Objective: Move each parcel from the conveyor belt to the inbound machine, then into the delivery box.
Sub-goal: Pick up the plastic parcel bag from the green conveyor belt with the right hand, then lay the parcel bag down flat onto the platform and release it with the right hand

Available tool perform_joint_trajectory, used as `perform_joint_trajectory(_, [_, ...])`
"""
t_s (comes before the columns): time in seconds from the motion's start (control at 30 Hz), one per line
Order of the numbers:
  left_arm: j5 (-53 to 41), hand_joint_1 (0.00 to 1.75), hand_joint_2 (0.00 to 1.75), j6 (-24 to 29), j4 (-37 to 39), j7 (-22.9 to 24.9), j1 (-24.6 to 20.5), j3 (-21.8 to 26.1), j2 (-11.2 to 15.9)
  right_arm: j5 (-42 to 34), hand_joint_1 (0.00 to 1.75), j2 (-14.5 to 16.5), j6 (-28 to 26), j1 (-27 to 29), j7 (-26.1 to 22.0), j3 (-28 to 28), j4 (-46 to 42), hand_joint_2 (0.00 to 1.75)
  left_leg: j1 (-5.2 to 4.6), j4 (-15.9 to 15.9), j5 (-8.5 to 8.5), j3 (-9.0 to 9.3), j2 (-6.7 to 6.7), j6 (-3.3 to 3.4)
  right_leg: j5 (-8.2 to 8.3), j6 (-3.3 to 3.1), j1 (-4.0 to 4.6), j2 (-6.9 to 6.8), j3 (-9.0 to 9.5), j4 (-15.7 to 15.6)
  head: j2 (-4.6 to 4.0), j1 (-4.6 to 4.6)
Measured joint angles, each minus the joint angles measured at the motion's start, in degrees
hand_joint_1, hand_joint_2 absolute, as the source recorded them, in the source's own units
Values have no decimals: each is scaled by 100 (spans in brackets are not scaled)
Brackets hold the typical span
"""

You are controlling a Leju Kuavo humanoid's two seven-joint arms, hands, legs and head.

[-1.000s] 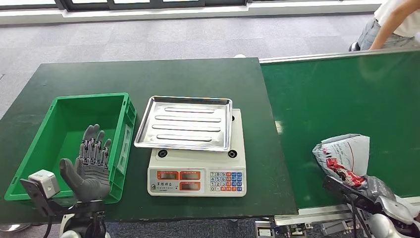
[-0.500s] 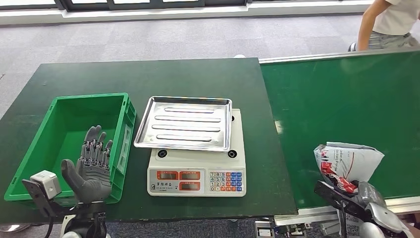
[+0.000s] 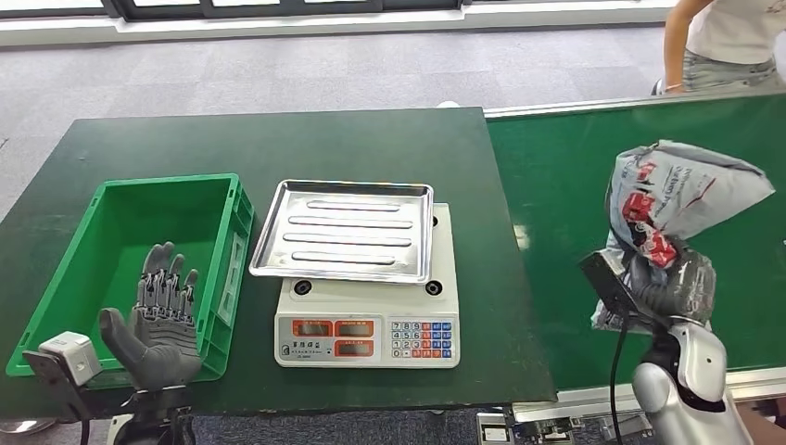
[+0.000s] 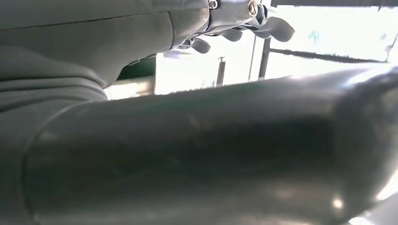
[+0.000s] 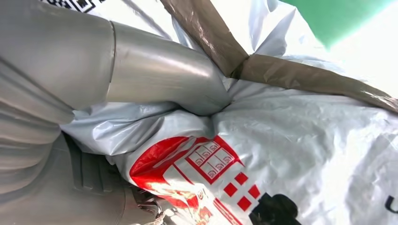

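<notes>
A grey plastic parcel [image 3: 681, 190] with red print and brown tape hangs above the green conveyor belt [image 3: 593, 176], gripped from below by my right hand [image 3: 675, 287]. In the right wrist view the thumb presses into the parcel [image 5: 291, 140] beside its red pattern. My left hand [image 3: 162, 315] stands upright with its fingers spread and nothing in it, at the near edge of the green delivery box [image 3: 61, 275]. The inbound machine [image 3: 454, 278], a white scale with a steel tray [image 3: 348, 229], sits between box and belt.
A person [image 3: 723, 42] stands at the far end of the belt, at the right. The dark green table [image 3: 269, 139] carries the box and scale. Grey carpet lies beyond the table.
My right hand has lifted the parcel off the belt, raising it well above where it lay. The left hand shifted slightly. The person shifted along the belt's far end.
</notes>
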Motion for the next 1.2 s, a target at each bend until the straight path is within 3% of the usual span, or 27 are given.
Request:
perform_joint_trajectory(0.27, [-95,0,0,417,188,-108,-380,-44,-4,-57,175,230,-237,-1606,-423,-76,-76,175,-3,3,11,0,14,2,21,5,-3,10,-4,1,0,0])
perform_joint_trajectory(0.47, [-84,0,0,449,307,-184,-427,-109,12,30,175,293,-288,-2032,-359,69,17,175,-3,4,17,-14,-5,0,23,7,-4,-4,-5,1,0,0])
perform_joint_trajectory(0.67, [-18,0,0,327,469,-331,-480,-216,121,254,175,322,250,-2938,-152,455,261,175,-4,4,19,-16,4,-2,27,3,-4,3,-16,1,0,0])
perform_joint_trajectory(0.8, [40,0,0,329,706,-413,-636,-348,189,121,175,396,487,-3833,-220,793,1017,175,-2,4,30,-21,1,-4,34,1,-3,2,-15,2,0,-1])
perform_joint_trajectory(0.97, [-70,0,0,624,918,-441,-846,-537,201,60,175,813,59,-4680,-296,1254,2397,175,2,4,38,-18,-1,-7,41,-5,1,-1,-15,3,0,-1])
perform_joint_trajectory(1.2, [-269,0,0,818,1195,-381,-1117,-754,208,21,175,1608,-591,-5132,-378,1712,3801,175,7,4,49,-24,-8,-15,46,-13,7,-2,-26,3,0,-1])
